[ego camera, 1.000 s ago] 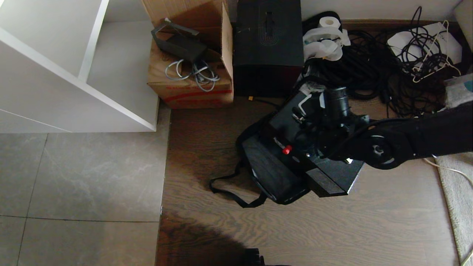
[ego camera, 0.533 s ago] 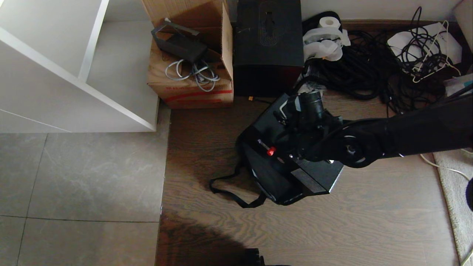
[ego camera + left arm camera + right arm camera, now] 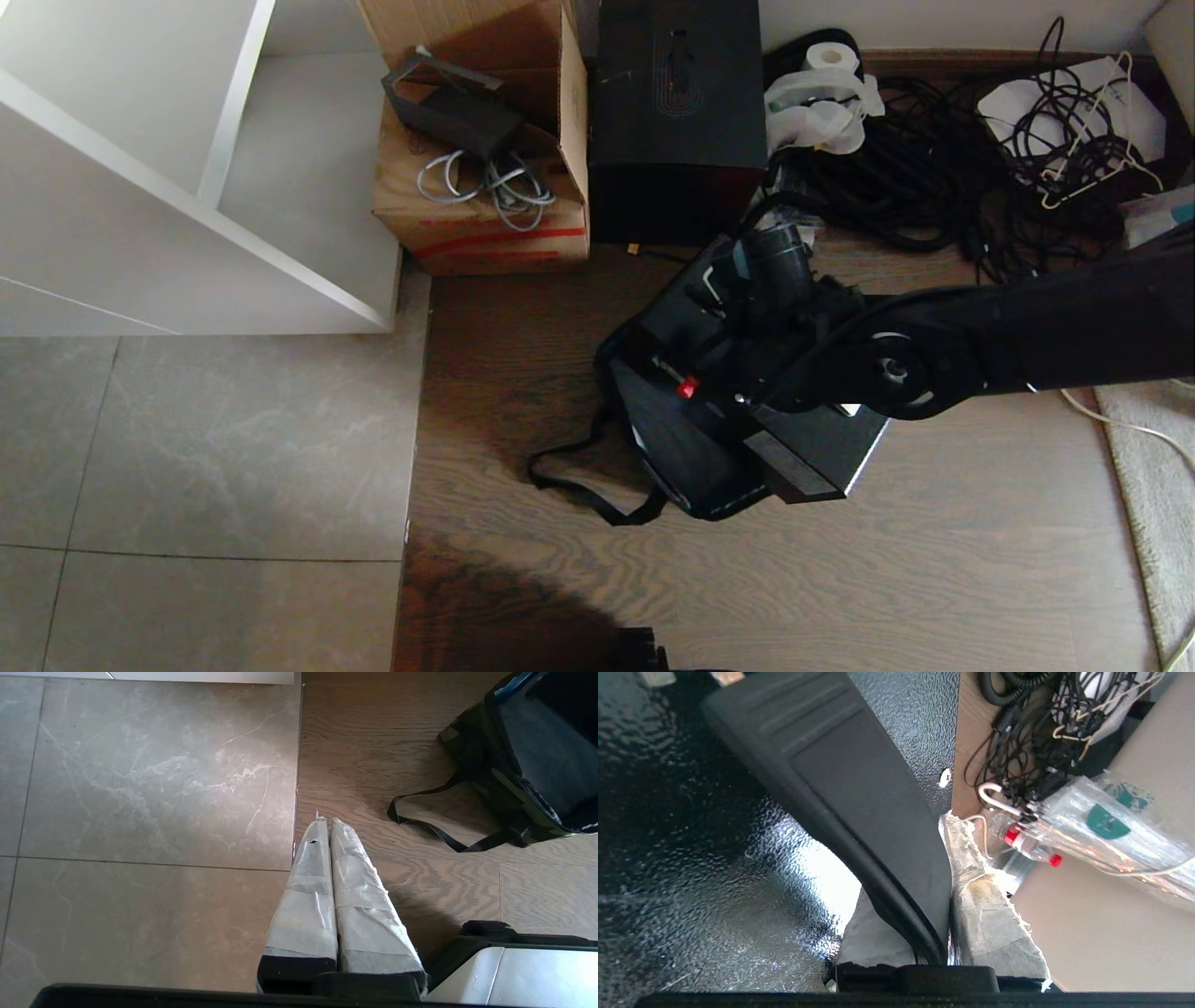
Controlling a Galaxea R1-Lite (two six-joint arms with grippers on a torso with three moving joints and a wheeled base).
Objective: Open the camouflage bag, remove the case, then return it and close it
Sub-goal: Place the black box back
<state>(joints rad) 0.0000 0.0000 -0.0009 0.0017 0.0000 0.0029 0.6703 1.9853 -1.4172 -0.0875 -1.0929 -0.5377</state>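
The camouflage bag [image 3: 667, 448] lies open on the wood floor, its black strap [image 3: 579, 487] trailing to the left. The case [image 3: 822, 455], flat and black with a red latch [image 3: 688, 387], hangs tilted just above the bag's opening. My right gripper [image 3: 738, 303] is shut on the case's black handle [image 3: 859, 812]; one taped finger [image 3: 990, 914] presses against it, with the case's textured face [image 3: 691, 858] beside it. My left gripper [image 3: 327, 822] is parked high over the floor, shut and empty, with the bag [image 3: 514, 765] off to its side.
A cardboard box [image 3: 481, 187] and a tall black box [image 3: 677, 112] stand behind the bag. Tangled black cables [image 3: 934, 168] fill the back right. A white shelf unit [image 3: 187, 187] is at the left, a rug [image 3: 1148, 485] at the right.
My right arm has carried the case leftward, closer over the open bag. The bag and the left gripper have stayed put.
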